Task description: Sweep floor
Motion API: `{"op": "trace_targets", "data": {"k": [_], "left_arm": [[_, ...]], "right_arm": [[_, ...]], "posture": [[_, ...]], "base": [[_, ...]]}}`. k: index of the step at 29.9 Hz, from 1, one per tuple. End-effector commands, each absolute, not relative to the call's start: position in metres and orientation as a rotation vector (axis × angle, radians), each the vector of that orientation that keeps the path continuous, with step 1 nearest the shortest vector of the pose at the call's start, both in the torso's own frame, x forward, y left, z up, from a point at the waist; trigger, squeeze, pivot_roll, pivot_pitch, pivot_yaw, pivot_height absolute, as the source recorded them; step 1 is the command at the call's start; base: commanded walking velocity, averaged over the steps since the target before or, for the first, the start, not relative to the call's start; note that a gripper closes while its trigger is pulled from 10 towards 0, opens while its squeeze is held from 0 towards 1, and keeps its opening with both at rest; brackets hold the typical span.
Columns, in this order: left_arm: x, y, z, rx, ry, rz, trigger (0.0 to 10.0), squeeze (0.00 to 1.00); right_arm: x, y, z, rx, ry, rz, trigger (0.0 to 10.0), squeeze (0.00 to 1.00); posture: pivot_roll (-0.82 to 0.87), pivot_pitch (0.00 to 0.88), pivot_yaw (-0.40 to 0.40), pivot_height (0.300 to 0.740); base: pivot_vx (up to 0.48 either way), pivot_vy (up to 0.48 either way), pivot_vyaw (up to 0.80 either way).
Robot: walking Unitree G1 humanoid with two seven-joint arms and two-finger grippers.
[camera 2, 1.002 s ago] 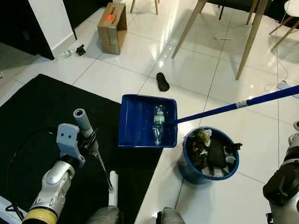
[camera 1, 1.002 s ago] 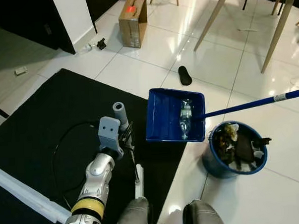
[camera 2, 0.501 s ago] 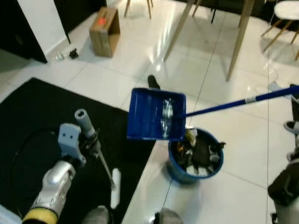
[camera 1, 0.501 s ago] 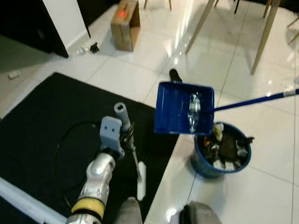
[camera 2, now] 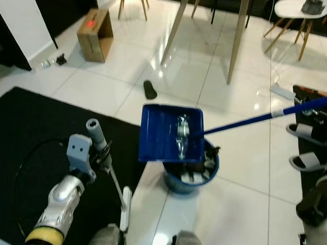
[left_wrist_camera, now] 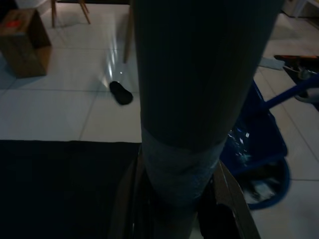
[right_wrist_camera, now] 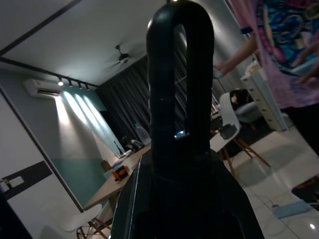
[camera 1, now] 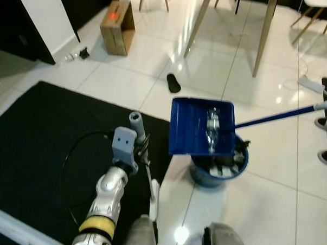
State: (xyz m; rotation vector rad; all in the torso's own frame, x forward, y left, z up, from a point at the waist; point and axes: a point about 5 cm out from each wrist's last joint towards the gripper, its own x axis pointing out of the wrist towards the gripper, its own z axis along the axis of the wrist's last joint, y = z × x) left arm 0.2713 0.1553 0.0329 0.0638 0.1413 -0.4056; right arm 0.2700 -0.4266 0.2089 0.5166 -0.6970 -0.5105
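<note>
We count one blue dustpan (camera 2: pixel 171 132), tilted over one blue bucket (camera 2: pixel 190 176), and one clear plastic bottle (camera 2: pixel 182 133) lying in the pan, all to the right of our left tool (camera 2: pixel 104 152). That tool holds one broom (camera 2: pixel 102 152). Farther out we see one cardboard box (camera 2: pixel 95 28), one dark slipper (camera 2: pixel 149 89), and two sandals (camera 2: pixel 305 147) over on our right tool's side.

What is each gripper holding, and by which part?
Left gripper: the broom, near its grey handle top. Right gripper: the dustpan, by its black handle end.
</note>
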Motion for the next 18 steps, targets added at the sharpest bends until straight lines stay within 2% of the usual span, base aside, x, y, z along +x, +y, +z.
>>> {"op": "trace_targets", "data": {"k": [1,5,18], "left_arm": [[0.2743,0.1542,0.037,0.071,0.125,-0.412,10.0,0.0],[0.2746,0.1531,0.0371,0.068,0.124,-0.41,10.0,0.0],[0.2761,0.1532,0.0354,0.066,0.139,-0.393,10.0,0.0]], "right_arm": [[0.2656,-0.4318,0.2202,0.535,-0.769,-0.525,10.0,0.0],[0.2647,-0.4329,0.2213,0.532,-0.772,-0.528,10.0,0.0],[0.2621,-0.4354,0.2244,0.51,-0.776,-0.535,10.0,0.0]], "posture": [[0.06,0.035,-0.018,0.74],[0.06,0.036,-0.019,0.74],[0.05,0.039,-0.02,0.74]], "base": [[0.0,-0.424,0.0],[0.0,-0.375,0.0],[0.0,0.0,0.0]]}}
